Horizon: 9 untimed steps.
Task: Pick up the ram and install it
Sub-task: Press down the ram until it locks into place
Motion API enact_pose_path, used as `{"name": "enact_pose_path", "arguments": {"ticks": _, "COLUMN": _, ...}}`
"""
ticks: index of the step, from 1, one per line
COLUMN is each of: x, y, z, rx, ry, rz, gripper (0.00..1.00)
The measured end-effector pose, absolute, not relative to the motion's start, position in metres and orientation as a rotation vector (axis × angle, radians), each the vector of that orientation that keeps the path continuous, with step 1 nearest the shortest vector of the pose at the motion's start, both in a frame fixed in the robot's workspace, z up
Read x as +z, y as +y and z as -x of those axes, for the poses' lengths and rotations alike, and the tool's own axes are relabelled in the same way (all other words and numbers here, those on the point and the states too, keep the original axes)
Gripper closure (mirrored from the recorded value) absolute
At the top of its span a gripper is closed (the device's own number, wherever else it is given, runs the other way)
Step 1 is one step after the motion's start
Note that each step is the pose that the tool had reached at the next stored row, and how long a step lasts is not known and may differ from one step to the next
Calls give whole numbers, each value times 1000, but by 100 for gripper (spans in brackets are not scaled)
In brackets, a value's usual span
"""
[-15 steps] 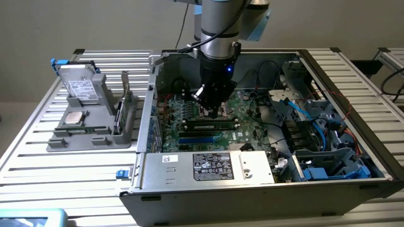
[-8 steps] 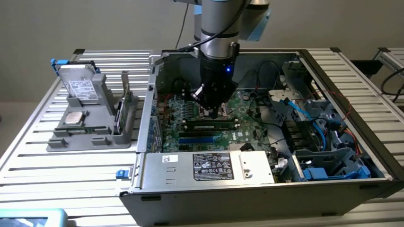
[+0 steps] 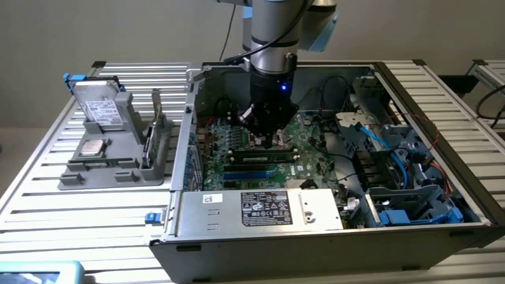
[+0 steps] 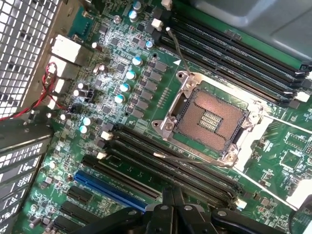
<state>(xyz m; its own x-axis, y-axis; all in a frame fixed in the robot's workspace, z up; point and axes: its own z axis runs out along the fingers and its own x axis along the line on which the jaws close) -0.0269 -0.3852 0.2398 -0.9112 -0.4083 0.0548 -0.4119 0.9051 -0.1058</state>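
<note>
The gripper (image 3: pixel 271 142) hangs closed and empty inside the open computer case (image 3: pixel 316 242), its fingers pressed together just above the motherboard (image 3: pixel 316 157). The ram, a long narrow green stick with dark chips, lies in the grey tray left of the case. In the wrist view the bare processor socket (image 4: pixel 210 119) sits among slots; the gripper (image 4: pixel 173 202) is cut off at the frame edge.
</note>
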Motion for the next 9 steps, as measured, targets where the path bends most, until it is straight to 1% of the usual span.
{"name": "enact_pose_path", "arguments": {"ticks": 9, "x": 240, "y": -385, "z": 27, "rx": 186, "ry": -3069, "rz": -501, "gripper": 89}}
